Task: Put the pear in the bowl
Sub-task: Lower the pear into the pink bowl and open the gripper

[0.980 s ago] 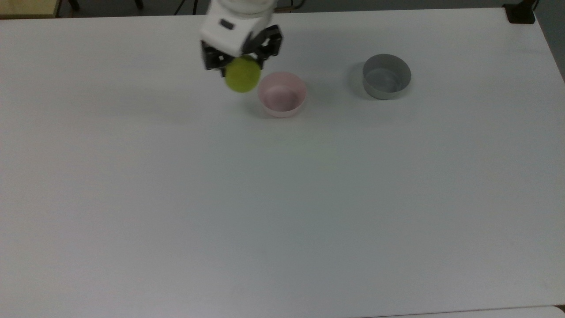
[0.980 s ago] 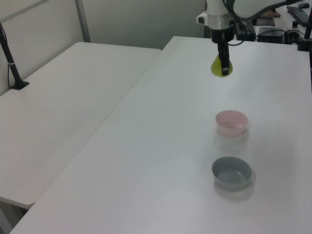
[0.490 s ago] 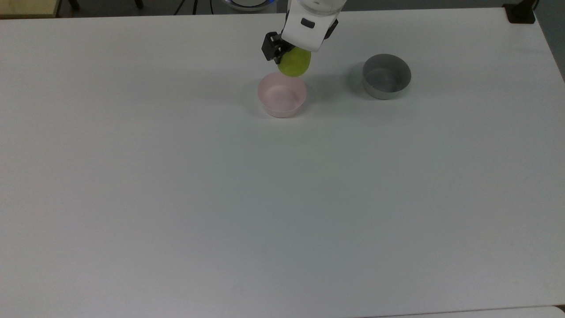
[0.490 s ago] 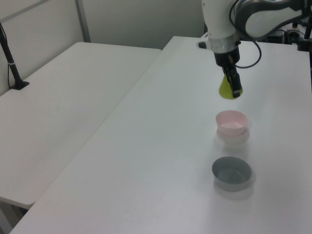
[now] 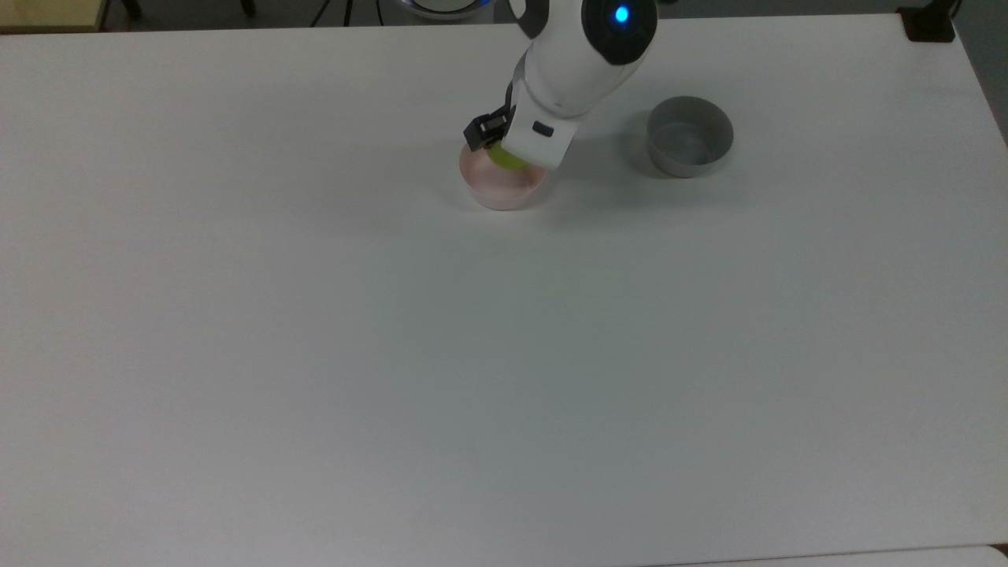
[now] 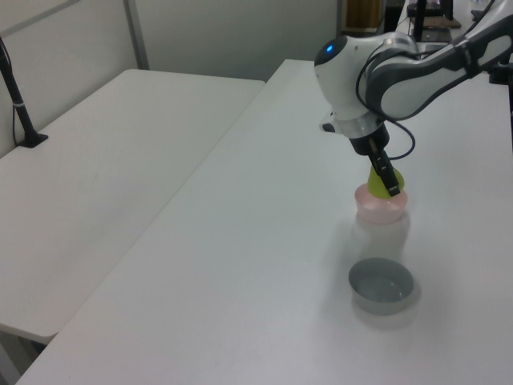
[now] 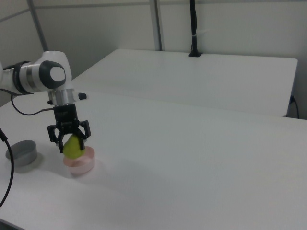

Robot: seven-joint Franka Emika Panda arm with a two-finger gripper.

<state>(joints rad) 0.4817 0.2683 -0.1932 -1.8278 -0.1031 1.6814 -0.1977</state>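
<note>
gripper [image 7: 72,146] clamped on the pear [image 7: 73,147], fingers on both sides of it. pear hangs just over the pink bowl [image 7: 79,164], lower end at rim level. grey bowl [image 5: 690,146] well apart at the pink bowl's 3 o'clock in the top view. white table [image 5: 394,354].

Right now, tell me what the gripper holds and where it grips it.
The gripper holds the pear, its fingers closed on the pear's lower sides, just above the pink bowl.
</note>
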